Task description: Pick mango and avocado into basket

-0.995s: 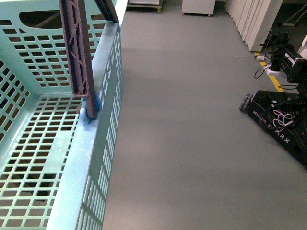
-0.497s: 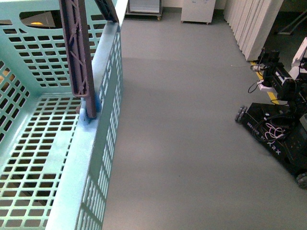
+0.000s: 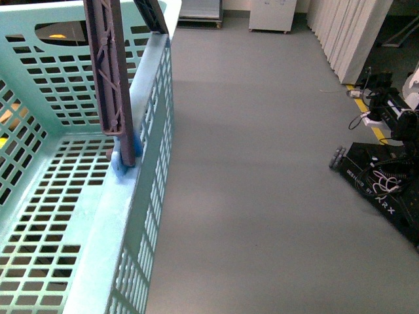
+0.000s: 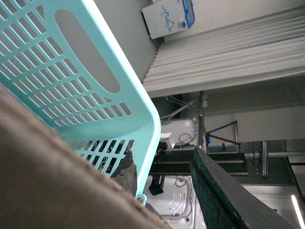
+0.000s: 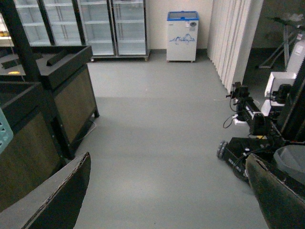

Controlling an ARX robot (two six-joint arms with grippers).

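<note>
1. The front view shows only part of the light blue basket (image 3: 124, 216). It sits close in on the left, with its brown handle (image 3: 111, 78) upright against the right-hand rim.
2. The left wrist view sees the basket's slotted wall and rounded corner. The left gripper (image 4: 167, 191) holds the basket.
3. Only the right wrist view shows dark display cabinets (image 5: 62, 86). The right gripper (image 5: 167, 162) is spread wide and grips nothing.
4. Right of the basket's wall, grey floor (image 3: 262, 163) runs open to a black wheeled robot (image 3: 386, 183).
</note>
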